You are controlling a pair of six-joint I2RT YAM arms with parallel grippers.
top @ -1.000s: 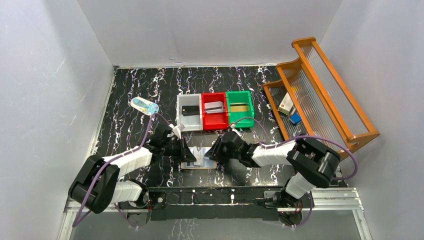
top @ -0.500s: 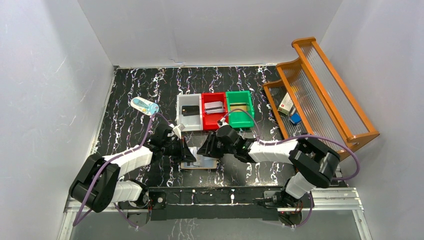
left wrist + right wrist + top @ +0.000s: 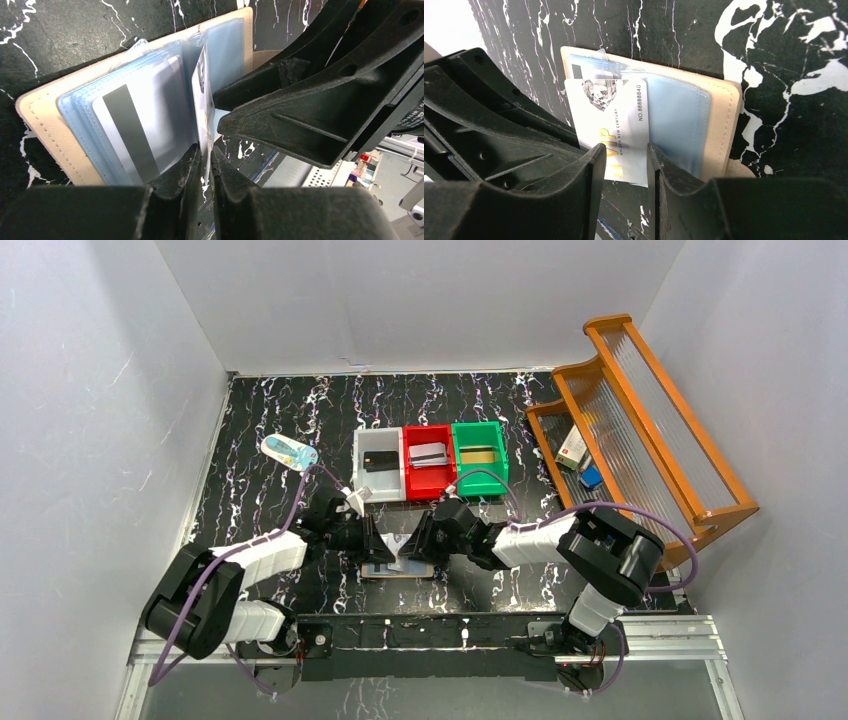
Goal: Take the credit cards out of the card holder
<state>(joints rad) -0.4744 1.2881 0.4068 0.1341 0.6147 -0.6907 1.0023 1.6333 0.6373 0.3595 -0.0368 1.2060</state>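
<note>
The beige card holder (image 3: 400,568) lies open on the table between both grippers; its edge shows in the left wrist view (image 3: 42,112) and the right wrist view (image 3: 724,120). A grey card with a dark stripe (image 3: 135,125) sits in a pale blue pocket. A white VIP card (image 3: 614,115) sticks halfway out of a clear inner leaf, which stands up edge-on (image 3: 201,90). My left gripper (image 3: 205,150) is shut on that leaf's lower edge. My right gripper (image 3: 625,150) is open, its jaws either side of the white card's free end, in front of it.
White (image 3: 360,472), red (image 3: 410,475) and green (image 3: 499,468) bins stand just behind the holder, with a black, a silvery and a gold card in them. A wooden rack (image 3: 640,430) with small boxes is at the right. A clear packet (image 3: 288,451) lies at the back left.
My right gripper has shifted only slightly over the card holder. The left gripper has stayed in place on the leaf.
</note>
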